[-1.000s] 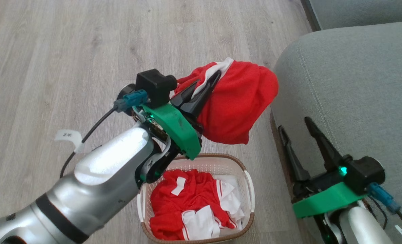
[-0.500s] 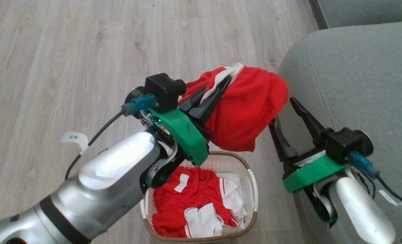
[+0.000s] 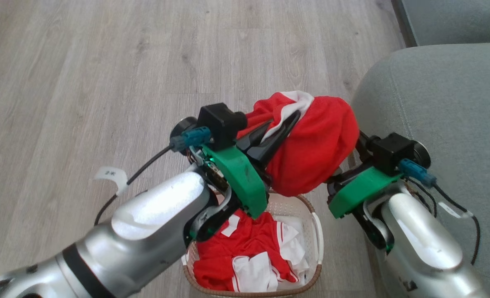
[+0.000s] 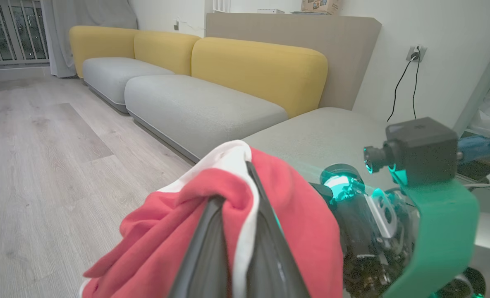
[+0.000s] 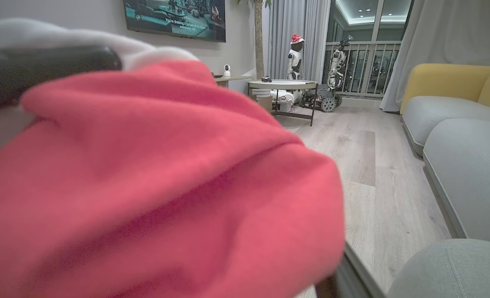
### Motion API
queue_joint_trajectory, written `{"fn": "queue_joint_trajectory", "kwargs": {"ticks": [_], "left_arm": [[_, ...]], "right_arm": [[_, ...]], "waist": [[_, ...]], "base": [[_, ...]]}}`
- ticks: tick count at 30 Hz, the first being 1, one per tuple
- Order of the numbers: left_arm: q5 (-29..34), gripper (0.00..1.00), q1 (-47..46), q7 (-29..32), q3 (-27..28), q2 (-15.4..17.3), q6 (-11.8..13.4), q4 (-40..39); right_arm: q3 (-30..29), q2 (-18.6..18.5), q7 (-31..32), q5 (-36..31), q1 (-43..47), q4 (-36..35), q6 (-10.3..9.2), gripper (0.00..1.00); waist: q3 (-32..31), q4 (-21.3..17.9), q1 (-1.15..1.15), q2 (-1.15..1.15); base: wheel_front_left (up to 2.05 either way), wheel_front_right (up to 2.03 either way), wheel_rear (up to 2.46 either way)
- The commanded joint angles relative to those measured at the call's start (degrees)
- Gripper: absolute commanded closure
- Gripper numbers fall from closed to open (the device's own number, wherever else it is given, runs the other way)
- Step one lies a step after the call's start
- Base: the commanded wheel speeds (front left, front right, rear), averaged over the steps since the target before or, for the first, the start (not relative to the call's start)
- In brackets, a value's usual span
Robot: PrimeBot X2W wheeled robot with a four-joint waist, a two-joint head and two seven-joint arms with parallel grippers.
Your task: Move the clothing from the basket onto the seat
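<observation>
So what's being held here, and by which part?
The left gripper pinches a red garment by a bunched fold at its white trim. The right gripper is open, gripping nothing.

upper left in the right wrist view, the tv screen (image 5: 174, 16) shows a subtitle, roughly "you're drawing a picture of my blood". mid-left in the head view, a white tag (image 3: 111, 174) reads "2" plus an unclear mark.

The left end effector (image 3: 283, 119) pinches a red garment (image 3: 319, 153) above the basket (image 3: 318, 236), near the seat (image 3: 443, 103).
</observation>
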Motion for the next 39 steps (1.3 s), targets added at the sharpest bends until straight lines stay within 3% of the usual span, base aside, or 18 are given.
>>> {"fn": "queue_joint_trajectory", "kwargs": {"ticks": [1,7,9,10,17,29,30,31,32,39], "left_arm": [[-0.2,1.0,-1.6,0.1,2.3,0.4,-0.3,-1.2],[-0.2,1.0,-1.5,0.1,1.6,-0.2,-0.6,-0.7],[-0.3,1.0,-1.4,0.1,1.5,-0.1,-0.7,-0.6],[-0.3,1.0,-1.4,0.0,1.5,0.0,-0.7,-0.5],[-0.5,1.0,-1.1,-0.2,1.5,0.4,-0.5,-0.4],[-0.7,1.0,0.4,-1.2,1.6,1.4,0.4,-0.4],[-0.7,0.75,0.6,-1.3,1.7,1.5,0.5,-0.5],[-0.7,0.16,0.7,-1.4,1.7,1.5,0.7,-0.6],[-0.8,0.0,0.8,-1.5,1.7,1.6,0.7,-0.7],[-0.3,0.0,1.1,-1.9,1.7,2.6,1.3,-1.3]], "right_arm": [[1.2,0.2,-0.7,0.6,-2.8,-1.2,-0.01,0.0],[3.0,1.2,-0.8,1.2,-5.1,-0.1,-0.01,0.0],[3.1,1.3,-0.8,1.3,-5.3,-0.2,-0.01,0.59],[3.1,1.3,-0.8,1.3,-5.3,-0.2,-0.01,1.0],[2.5,0.8,-0.8,1.8,-4.3,-2.1,-0.01,1.0],[-5.0,0.8,-0.8,5.8,0.9,-8.4,-0.01,1.0],[-5.7,0.8,-0.8,6.2,1.3,-8.8,-0.01,1.0],[-6.4,0.8,-0.8,6.5,1.7,-9.3,-0.01,1.0],[-7.1,0.7,-0.8,6.7,2.0,-9.8,-0.01,1.0],[-11.6,0.4,-0.8,7.5,3.5,-12.6,-0.01,1.0]], "waist": [[0.0,0.2,0.0,0.0],[0.4,0.9,0.0,0.0],[0.5,0.9,0.0,0.0],[0.5,0.8,0.0,0.0],[0.5,0.3,0.0,0.0],[0.0,-1.3,0.0,0.0],[0.1,-1.5,0.0,0.0],[0.1,-1.7,0.0,0.0],[0.1,-2.0,0.0,0.0],[1.0,-4.1,0.0,0.0]], "base": [[0.0,0.0,0.0],[0.0,0.0,0.0],[0.0,0.0,0.0],[0.0,0.0,0.0],[0.0,0.0,0.0],[0.0,0.0,0.0],[0.0,0.0,0.0],[0.0,0.0,0.0],[0.0,0.0,0.0],[0.0,0.0,0.0]]}}
